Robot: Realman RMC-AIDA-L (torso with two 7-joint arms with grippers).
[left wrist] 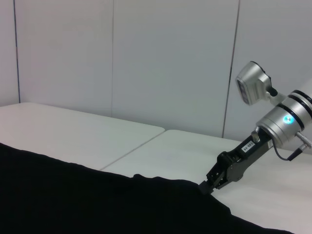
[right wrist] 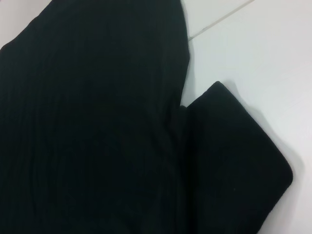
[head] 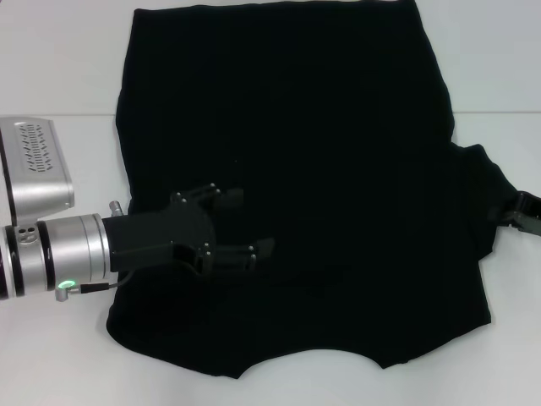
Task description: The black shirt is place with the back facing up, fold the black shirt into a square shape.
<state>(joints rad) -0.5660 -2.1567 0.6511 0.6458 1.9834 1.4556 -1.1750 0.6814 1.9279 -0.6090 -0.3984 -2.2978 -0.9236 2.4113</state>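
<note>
Head camera high, looking forward and down over the white surface (head: 68,76), left wrist camera low near the surface, facing across toward the far right hand (left wrist: 207,186), right wrist camera close above the plain soft black cloth shirt (right wrist: 97,126), which all views share

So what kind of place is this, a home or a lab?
Probably a lab or test room: a bare white table holding only the shirt, plain panelled walls, and two robot arms, the left gripper over the shirt, the right gripper at its edge.
</note>
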